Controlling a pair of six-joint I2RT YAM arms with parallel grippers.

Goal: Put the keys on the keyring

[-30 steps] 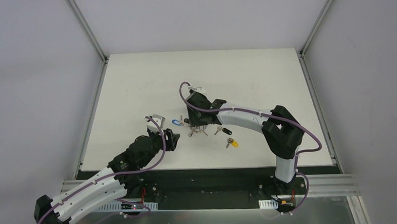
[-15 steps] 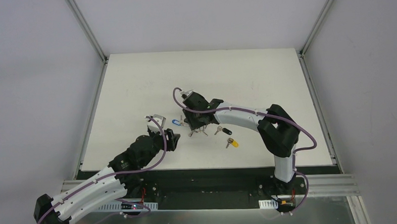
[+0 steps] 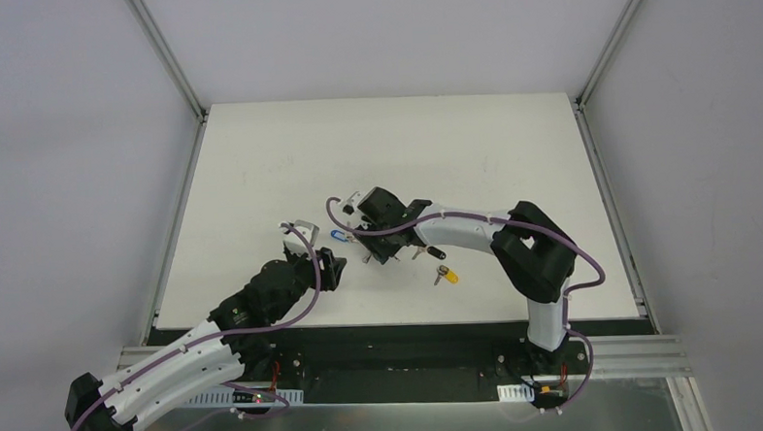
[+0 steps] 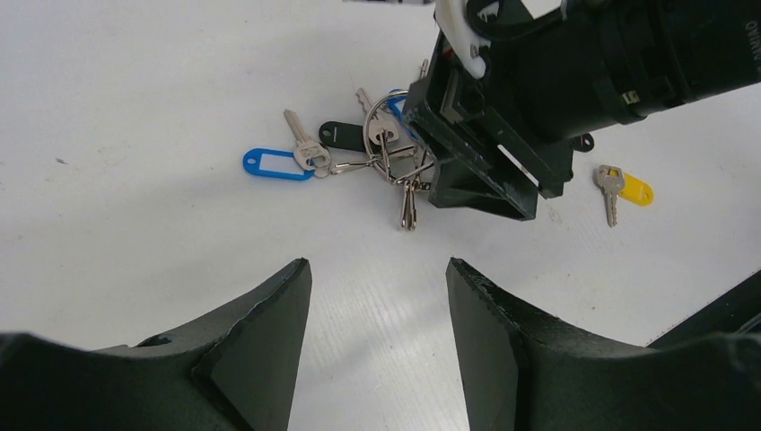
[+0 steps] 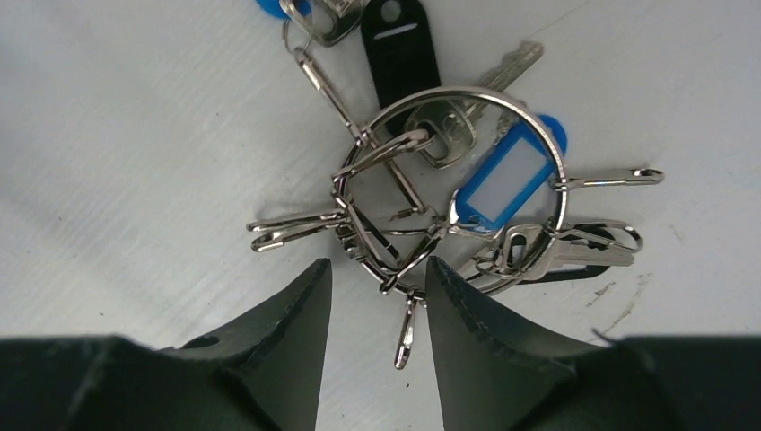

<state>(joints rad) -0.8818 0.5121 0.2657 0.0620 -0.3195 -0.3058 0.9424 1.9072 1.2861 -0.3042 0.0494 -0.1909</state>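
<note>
The keyring point(image 5: 449, 90), a silver wire ring carrying silver keys, clips and blue and black tags, lies on the white table point(image 3: 259, 163). My right gripper point(image 5: 377, 265) is open just above it, and a small clip hangs between its fingers without touching them. In the top view the right gripper point(image 3: 379, 249) covers most of the bunch. A key with a yellow head point(image 3: 446, 276) and a key with a black head point(image 3: 436, 253) lie loose to its right. My left gripper point(image 4: 377, 265) is open and empty, a little short of the bunch point(image 4: 384, 117). The yellow key also shows in the left wrist view point(image 4: 625, 189).
A blue tag point(image 4: 276, 165) with a silver key trails left from the bunch, and a black tag point(image 4: 345, 135) lies beside it. The table's metal frame rails point(image 3: 167, 69) run along both sides. Grey walls enclose the workspace.
My right wrist has swung left and come down closer over the keyring bunch. The left arm, the yellow key and the black key have not moved.
</note>
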